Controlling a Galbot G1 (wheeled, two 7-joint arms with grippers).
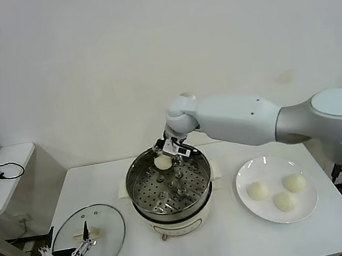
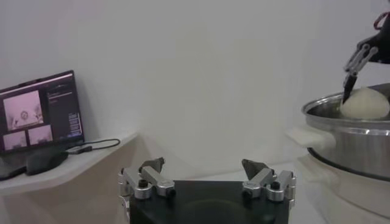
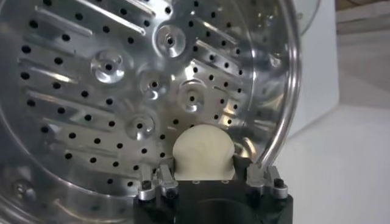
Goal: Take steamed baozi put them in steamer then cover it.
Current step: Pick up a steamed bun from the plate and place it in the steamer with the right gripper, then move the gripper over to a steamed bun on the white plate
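A robot test room set up as a mock kitchen.
Bare white wall, white bench, and a side desk carrying a laptop with cables.

The right gripper at the frame's bottom clasps a cream baozi between its fingers, against the steamer and its perforated tray; white tabletop lies at right.

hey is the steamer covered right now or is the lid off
Off. The cover lies flat on the table left of the steamer, whose perforated tray is exposed while the right gripper holds a baozi inside.
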